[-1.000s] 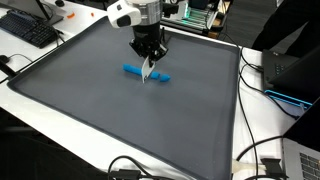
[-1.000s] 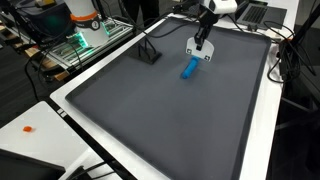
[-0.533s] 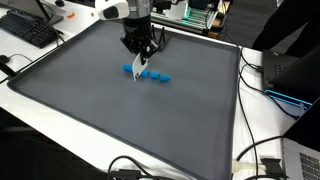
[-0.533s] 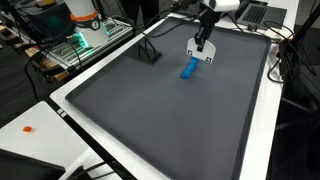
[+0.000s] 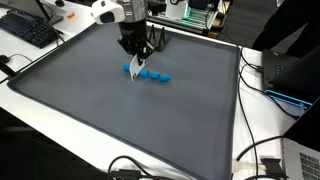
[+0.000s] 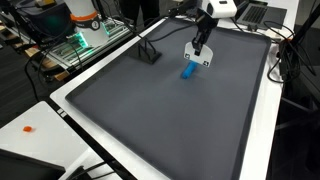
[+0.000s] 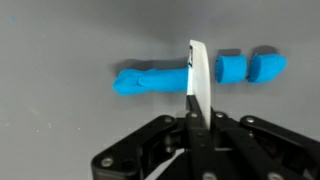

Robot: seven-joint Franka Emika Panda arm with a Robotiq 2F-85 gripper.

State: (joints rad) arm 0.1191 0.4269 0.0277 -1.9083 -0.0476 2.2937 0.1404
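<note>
While the claw [image 7: 193, 128] pinches a thin white blade [image 7: 195, 75] between closed fingers, the blade's edge stands across a blue clay roll [image 7: 150, 80] directly below the fingertips. In the wrist view, the longer length of the roll lies on one side of the blade and touches it. Two cut pieces [image 7: 232, 68] sit just beyond the blade on the other side, in line with the roll. All of it lies on a gray mat [image 5: 120, 120] under the claw. In both exterior views the arm [image 5: 125, 12] comes down almost vertically, its wrist pointing straight down at the mat.
</note>
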